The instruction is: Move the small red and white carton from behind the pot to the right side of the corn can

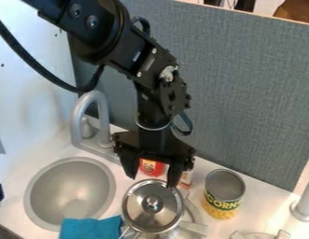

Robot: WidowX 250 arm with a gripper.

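**Seemingly early, with nothing gripped**

Hangs with the gripper (151, 179) open and empty by the 12 o'clock rim of the metal lid (139, 212), at 6 o'clock in the view; hard to tell if touching. Judging by this, all handling left to do. From there, can (224, 193) at 3 o'clock, sink (69, 191) at 9, blue cloth (89, 228) at 8.

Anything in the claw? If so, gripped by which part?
Nothing held, as far as I can see: the claw is open by the rim of the metal lid; the red item appears behind, between its jaws.
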